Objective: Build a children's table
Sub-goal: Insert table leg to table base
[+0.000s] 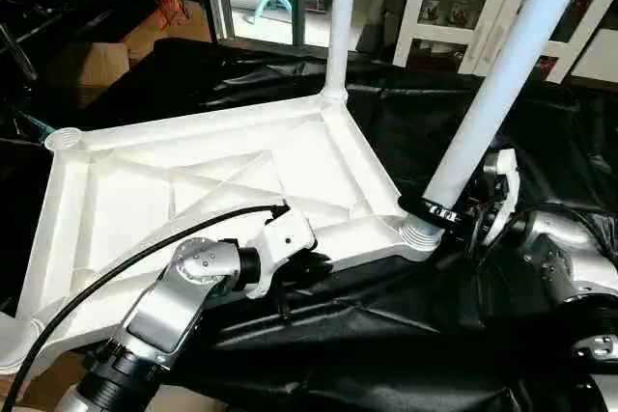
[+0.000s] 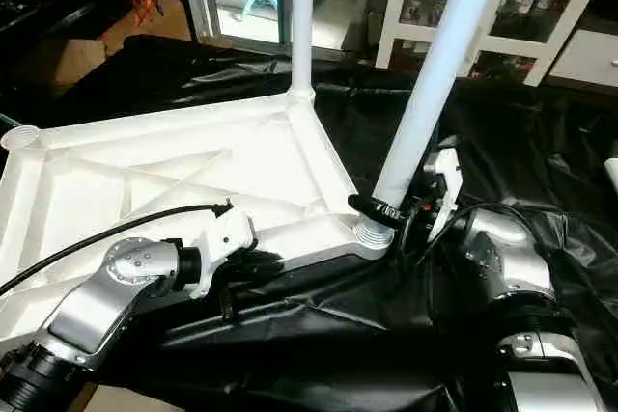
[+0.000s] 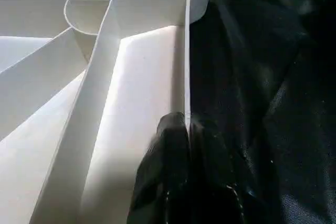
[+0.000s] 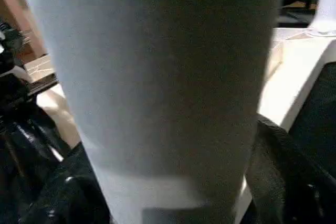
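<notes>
Lying upside down on a crinkled black plastic sheet (image 1: 406,364), the white plastic rectangular tabletop (image 1: 193,180) shows its X-ribbed underside and round corner sockets. Left arm: silver forearm reaching forward from the near edge, wrist bent toward the near long rim; the left gripper (image 1: 307,263) is pinched closed on that thin white rim, one black finger (image 3: 163,182) inside the wall and the other outside against the sheet. Right arm: silver forearm folded at the elbow, wrist turned sideways so that the right gripper (image 1: 446,213) points level at the base of a leg; its black fingers (image 1: 425,207) stand on either side of the tube, one on each flank, and whether they press it cannot be told. Long white tapered tubular legs, upright in sockets: two. One, the near leg (image 1: 492,84), rises between the right gripper's fingers from the ribbed corner socket (image 1: 420,231) just below them; the far leg (image 1: 338,26) stands in the corner beyond the left gripper. Open corner sockets: one counted, the empty socket (image 1: 66,138) far out to the left gripper's left. Black cable (image 1: 116,277) along left forearm: one. White cabinets with glass doors (image 1: 463,7) beyond the sheet.
</notes>
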Robot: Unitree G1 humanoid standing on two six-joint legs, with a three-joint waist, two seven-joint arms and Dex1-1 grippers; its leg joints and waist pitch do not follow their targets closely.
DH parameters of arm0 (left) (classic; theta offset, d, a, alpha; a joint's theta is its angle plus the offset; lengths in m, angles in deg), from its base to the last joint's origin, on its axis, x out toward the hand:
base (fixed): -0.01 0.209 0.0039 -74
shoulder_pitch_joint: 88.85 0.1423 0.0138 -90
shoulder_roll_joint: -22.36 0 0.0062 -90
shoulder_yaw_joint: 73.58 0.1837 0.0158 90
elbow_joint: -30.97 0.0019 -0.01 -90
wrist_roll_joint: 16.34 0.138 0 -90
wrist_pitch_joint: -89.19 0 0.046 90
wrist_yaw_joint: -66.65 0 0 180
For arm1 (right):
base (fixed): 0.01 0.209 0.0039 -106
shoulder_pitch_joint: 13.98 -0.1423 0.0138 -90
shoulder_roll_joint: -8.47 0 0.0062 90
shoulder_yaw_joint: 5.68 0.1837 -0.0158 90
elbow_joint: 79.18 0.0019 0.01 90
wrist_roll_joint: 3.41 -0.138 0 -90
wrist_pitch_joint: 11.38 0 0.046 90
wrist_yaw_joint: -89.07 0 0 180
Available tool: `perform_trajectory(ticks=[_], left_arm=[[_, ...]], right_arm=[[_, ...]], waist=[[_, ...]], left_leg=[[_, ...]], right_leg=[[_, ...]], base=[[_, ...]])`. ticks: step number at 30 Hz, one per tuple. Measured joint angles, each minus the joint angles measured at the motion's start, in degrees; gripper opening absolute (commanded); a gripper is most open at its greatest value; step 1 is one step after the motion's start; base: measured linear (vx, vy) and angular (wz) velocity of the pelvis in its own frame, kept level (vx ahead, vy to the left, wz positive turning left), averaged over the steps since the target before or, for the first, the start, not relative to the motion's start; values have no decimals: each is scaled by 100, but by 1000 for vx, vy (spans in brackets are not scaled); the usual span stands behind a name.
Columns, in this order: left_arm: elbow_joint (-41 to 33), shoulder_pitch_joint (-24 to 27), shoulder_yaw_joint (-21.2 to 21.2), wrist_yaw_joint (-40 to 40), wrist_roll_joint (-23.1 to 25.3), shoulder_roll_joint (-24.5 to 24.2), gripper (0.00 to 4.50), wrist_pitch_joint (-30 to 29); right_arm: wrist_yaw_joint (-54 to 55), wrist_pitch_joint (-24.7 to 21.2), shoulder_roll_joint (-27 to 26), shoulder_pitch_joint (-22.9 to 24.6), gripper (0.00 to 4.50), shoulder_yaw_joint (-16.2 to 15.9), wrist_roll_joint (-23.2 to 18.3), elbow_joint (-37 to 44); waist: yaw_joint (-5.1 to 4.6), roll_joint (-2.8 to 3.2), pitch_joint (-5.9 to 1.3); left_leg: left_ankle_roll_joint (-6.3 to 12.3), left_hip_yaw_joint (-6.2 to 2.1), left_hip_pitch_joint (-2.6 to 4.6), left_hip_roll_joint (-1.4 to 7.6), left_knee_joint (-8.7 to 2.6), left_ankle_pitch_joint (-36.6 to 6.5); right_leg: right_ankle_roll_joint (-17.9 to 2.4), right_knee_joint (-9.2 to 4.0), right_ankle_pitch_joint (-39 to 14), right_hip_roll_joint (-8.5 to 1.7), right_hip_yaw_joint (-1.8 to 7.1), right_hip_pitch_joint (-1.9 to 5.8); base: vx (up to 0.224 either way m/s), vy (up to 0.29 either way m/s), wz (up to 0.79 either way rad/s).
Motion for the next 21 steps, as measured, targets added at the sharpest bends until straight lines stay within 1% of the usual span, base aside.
perform_trajectory(ticks=[7,11,21], left_arm=[[8,12,-11,7,-5,-50,0,1],[19,11,-23,6,-5,-52,0,6],[90,-30,-21,27,-27,-65,0,50]], right_arm=[[-129,21,-9,-73,232,-39,30,-73],[-149,101,-8,-74,205,-48,60,-87],[-169,124,5,-71,197,-45,88,-89]], waist=[[29,20,-12],[28,26,-16],[55,30,-19]], left_leg=[[0,-2,-10,15,18,0],[1,-2,-15,15,31,-1],[1,-4,-17,20,45,-1]], right_leg=[[-1,14,-1,9,-5,-9],[-1,19,0,9,-4,-9],[-2,42,-1,11,-6,-15]], base=[[0,0,0],[0,0,0],[0,0,0]])
